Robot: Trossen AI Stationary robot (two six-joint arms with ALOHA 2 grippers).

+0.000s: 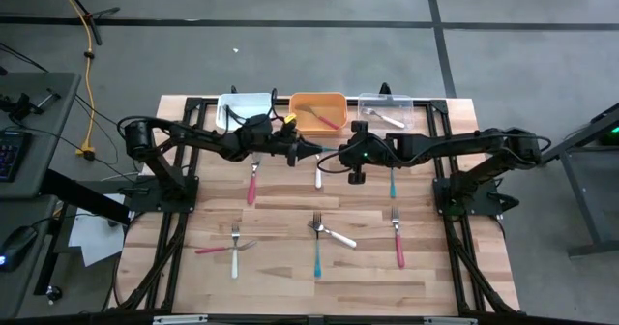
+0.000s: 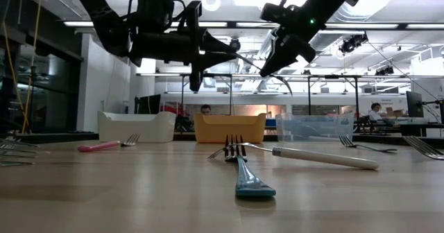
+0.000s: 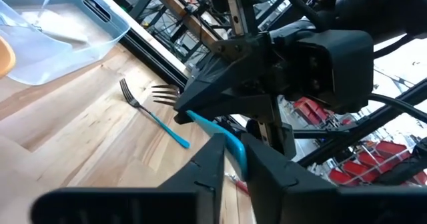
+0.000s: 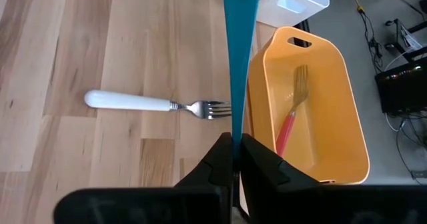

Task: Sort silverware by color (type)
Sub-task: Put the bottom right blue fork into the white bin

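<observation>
- Blue fork (image 4: 239, 64), right wrist view: it is held in the air, its slim handle pinched tight in the right gripper (image 4: 235, 151). I judge it light and stiff, with a smooth handle that could slip or twist. The flat mid-handle is the best hold, not the tines. Beneath it lie a white fork (image 4: 133, 103) and the orange bin (image 4: 347, 104), which has a red fork (image 4: 288, 131) in it.
- Left wrist view: the left gripper (image 3: 237, 161) sits around the free end of the same handle, facing the right gripper. I cannot tell whether it is clamped. A second blue fork (image 3: 157, 121) lies on the wood near the clear bin (image 3: 67, 44).
- High view: the grippers meet above mid-table (image 1: 290, 296). From there the orange bin is at 12 o'clock, the white bin (image 1: 247, 104) at 10 and the clear bin at 2. Loose forks lie from 4 to 8 o'clock, some of them crossed. Each arm crowds the other.
- Low view: both grippers hang well above the wood, so nothing on the table blocks them.
</observation>
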